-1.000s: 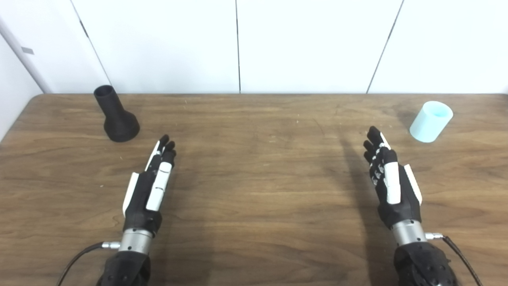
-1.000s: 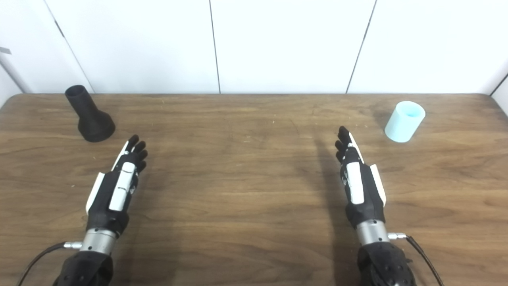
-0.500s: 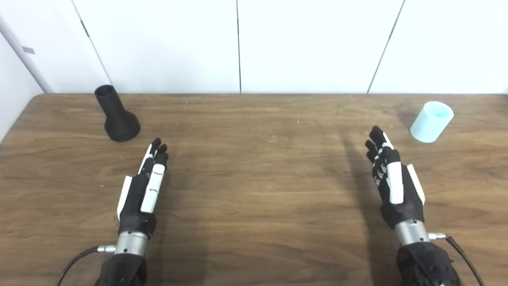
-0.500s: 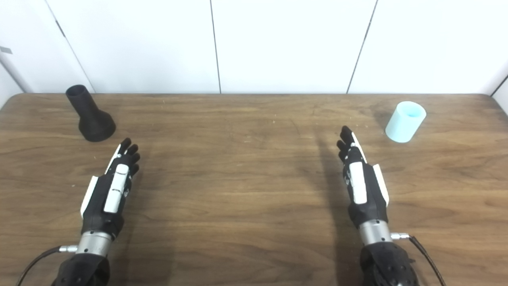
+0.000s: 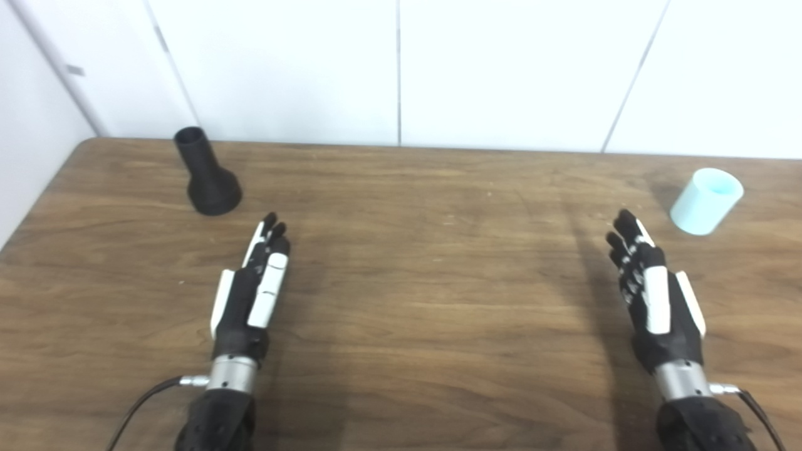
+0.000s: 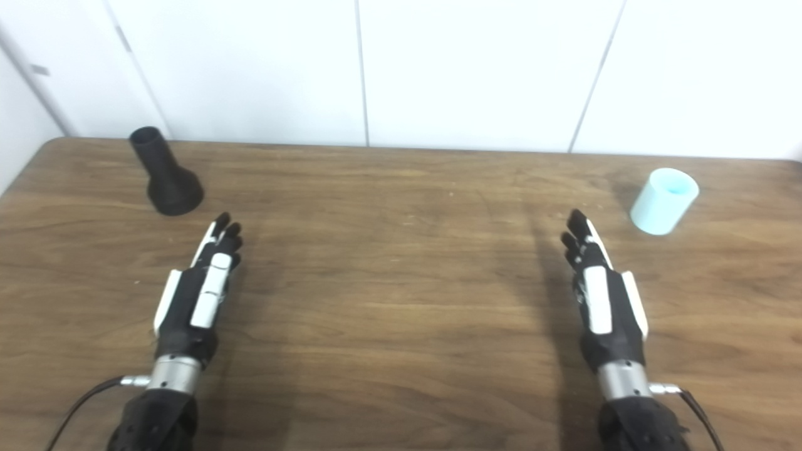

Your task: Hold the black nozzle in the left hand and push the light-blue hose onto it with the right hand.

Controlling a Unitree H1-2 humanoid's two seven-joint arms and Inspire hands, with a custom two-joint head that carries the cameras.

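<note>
One wooden table (image 5: pixel 413 294) fills the frame; left hand (image 5: pixel 250 294) lower left and right hand (image 5: pixel 655 294) lower right, fingers straight, holding nothing; black nozzle (image 5: pixel 207 175) upright upper left; light-blue hose (image 5: pixel 706 202) upper right

I see a brown wood-grain worktop (image 5: pixel 413 300) with rounded far corners, and behind its far edge a white panelled wall (image 5: pixel 501 69) split by thin dark vertical seams, one near the middle.
</note>
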